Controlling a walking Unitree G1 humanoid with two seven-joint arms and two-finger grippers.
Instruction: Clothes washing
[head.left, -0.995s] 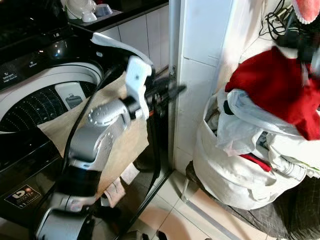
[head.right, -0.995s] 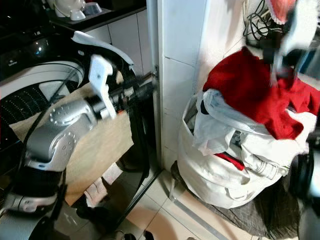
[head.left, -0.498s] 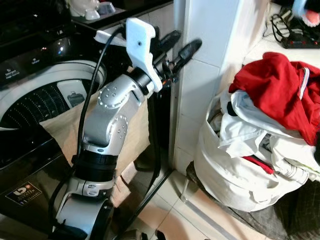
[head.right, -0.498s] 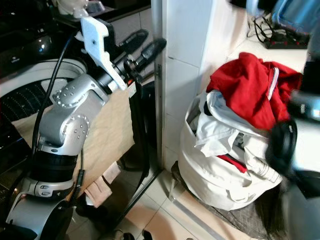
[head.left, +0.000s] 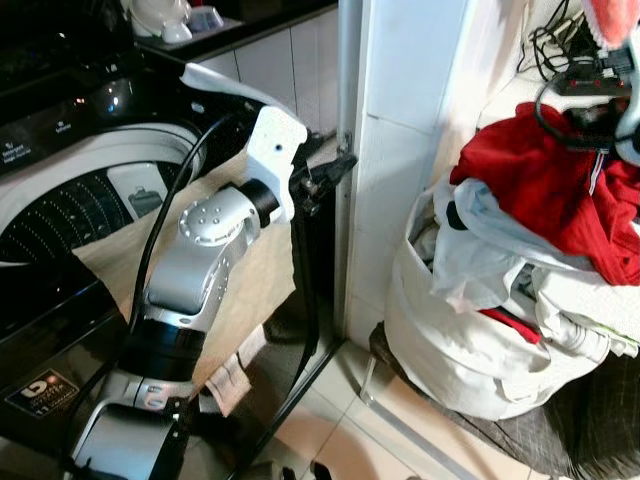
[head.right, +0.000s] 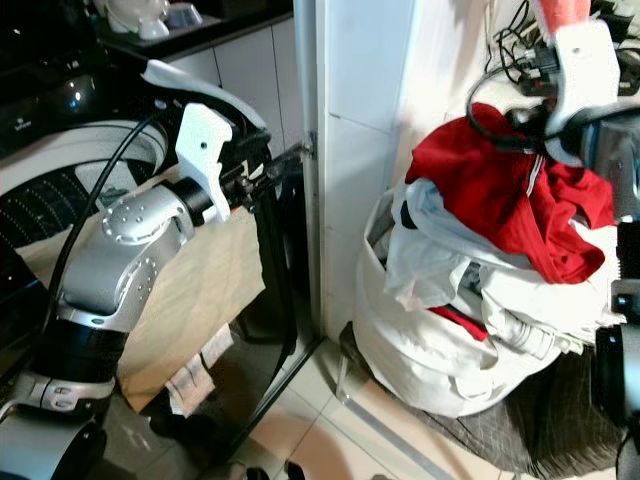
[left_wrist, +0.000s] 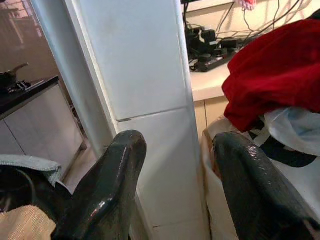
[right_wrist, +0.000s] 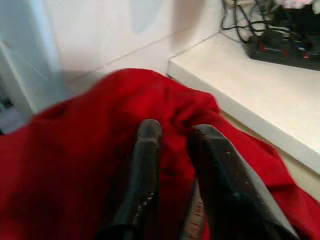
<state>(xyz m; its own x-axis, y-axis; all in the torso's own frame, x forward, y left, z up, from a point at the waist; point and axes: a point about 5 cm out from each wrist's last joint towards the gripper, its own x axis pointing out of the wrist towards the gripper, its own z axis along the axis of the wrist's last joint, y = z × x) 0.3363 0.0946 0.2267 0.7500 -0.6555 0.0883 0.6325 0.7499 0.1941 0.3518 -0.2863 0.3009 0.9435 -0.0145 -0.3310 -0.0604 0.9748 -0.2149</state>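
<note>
Since half a second ago, we are lowering our empty, spread left tool (left_wrist: 172, 187); our right tool (right_wrist: 172, 150) is pinching the red garment (head.left: 560, 180) atop the full basket (head.left: 470, 340); washer (head.left: 70, 200) loading is barely begun.

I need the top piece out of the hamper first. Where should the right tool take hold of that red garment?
Grip the raised fold at the crown of the red garment, coming from above. It lies heaped on top of the white laundry hamper, bunched into ridges that two fingers can pinch, and the right tool already sits on that hump. The lower folds drape over white clothes, which a side approach might snag.
</note>
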